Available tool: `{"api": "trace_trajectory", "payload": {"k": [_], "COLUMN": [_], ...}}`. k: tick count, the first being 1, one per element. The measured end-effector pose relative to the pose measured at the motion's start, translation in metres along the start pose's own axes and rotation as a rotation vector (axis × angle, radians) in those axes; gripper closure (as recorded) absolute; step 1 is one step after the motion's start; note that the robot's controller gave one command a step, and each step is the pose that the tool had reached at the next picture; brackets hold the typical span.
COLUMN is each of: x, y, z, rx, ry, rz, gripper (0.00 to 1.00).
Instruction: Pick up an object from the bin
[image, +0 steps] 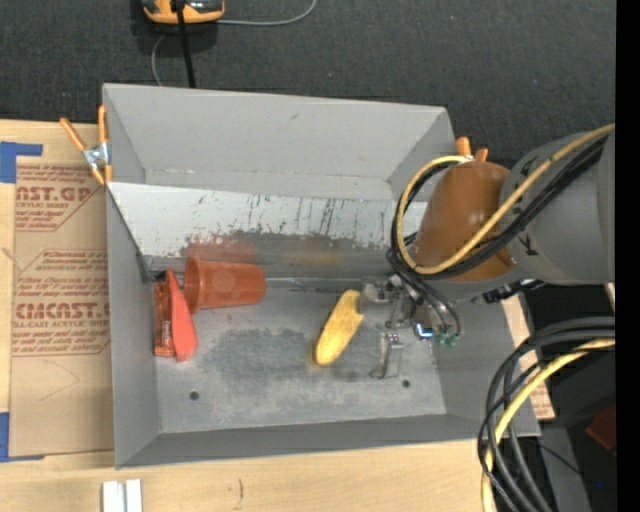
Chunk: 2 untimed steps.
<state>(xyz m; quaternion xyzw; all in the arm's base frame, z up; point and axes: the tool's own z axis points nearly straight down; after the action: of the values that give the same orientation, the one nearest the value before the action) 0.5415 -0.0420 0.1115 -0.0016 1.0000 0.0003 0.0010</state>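
While the gripper (390, 352) hangs low over the floor of the bin (260, 375) on the right side, I can't tell whether it's open or closed. Just beside it, toward the view's left and not touching, there's the yellow corn (338, 328), its long axis slanting from lower left to upper right. I'd call that the nearest pick. Further left, an orange cup (225, 283) lies on its side, with a red tool (176, 322) by the far left wall.
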Motion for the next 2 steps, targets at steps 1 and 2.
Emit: {"api": "trace_trajectory", "payload": {"k": [1, 2], "x": [0.0, -0.01], "y": [0.02, 0.04], "z": [-0.001, -0.008], "rx": [0.0, -0.002], "ry": [0.003, 0.001], "rz": [-0.156, -0.015], "gripper": [0.0, 0.0]}}
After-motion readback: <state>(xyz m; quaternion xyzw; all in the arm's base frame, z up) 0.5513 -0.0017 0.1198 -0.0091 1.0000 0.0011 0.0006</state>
